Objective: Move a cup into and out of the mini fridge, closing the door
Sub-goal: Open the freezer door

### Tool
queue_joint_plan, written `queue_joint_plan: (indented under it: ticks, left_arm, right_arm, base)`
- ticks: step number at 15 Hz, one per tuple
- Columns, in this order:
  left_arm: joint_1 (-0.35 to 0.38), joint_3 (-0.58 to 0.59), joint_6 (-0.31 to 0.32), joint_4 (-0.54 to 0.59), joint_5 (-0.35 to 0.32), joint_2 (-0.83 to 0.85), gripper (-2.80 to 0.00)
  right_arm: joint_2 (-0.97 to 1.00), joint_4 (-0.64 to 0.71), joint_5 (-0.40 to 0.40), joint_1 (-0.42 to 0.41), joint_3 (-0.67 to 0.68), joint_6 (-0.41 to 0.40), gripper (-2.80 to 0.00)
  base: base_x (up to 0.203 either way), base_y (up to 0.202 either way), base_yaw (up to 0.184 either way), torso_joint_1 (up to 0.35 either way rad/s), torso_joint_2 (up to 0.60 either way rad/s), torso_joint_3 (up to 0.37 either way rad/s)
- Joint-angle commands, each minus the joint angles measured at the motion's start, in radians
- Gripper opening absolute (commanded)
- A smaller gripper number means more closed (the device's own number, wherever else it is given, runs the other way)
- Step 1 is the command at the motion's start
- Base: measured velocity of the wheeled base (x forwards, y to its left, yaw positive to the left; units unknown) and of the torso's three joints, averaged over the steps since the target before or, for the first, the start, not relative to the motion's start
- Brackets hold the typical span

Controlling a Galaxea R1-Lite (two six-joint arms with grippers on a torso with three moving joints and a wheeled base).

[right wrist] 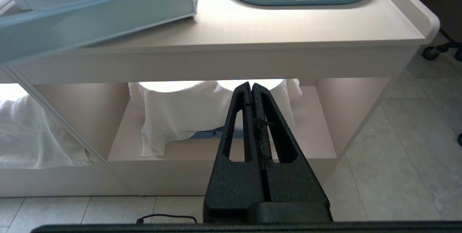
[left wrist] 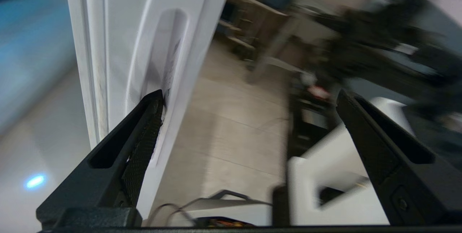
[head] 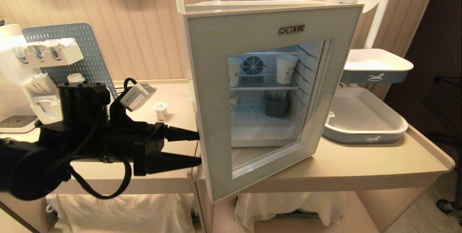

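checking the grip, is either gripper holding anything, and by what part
Nothing is held. The left gripper is open, one finger hooked in the door handle; the right gripper is shut, empty.

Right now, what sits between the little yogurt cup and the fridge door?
Head view: only bare countertop between the cup and the door.

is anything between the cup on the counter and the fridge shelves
Yes: the door, only partly swung open, stands across the mini fridge front, with the cup out on the counter to its left. The open left gripper is at the door's edge.
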Motion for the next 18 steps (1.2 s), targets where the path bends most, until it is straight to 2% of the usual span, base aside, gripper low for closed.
queue_joint_plan:
  ticks: [1,5,9,15,18]
  left_arm:
    - [-0.074,0.052,0.001,-0.007,-0.001,-0.099,0.00]
    - [-0.275,0.134,0.000,-0.002,0.013,-0.205,0.00]
    - [-0.289,0.171,-0.002,0.013,0.040,-0.264,0.00]
    - [-0.413,0.175,0.000,0.043,0.039,-0.291,0.00]
    - [-0.426,0.175,0.000,0.045,0.048,-0.280,0.00]
  right_arm:
    - [0.000,0.001,0.000,0.001,0.000,-0.001,-2.80]
    - [0.000,0.001,0.001,0.002,0.000,-0.001,-2.80]
    - [0.000,0.003,0.000,0.000,0.000,-0.001,-2.80]
    - [0.000,0.003,0.000,0.002,0.000,-0.001,-2.80]
    - [0.002,0.004,0.000,0.000,-0.001,-0.001,-2.80]
  base:
    - [0.000,0.000,0.000,0.000,0.00,0.000]
    - [0.000,0.000,0.000,0.000,0.00,0.000]
    - [0.000,0.000,0.000,0.000,0.00,0.000]
    - [0.000,0.000,0.000,0.000,0.00,0.000]
    - [0.000,0.000,0.000,0.000,0.00,0.000]
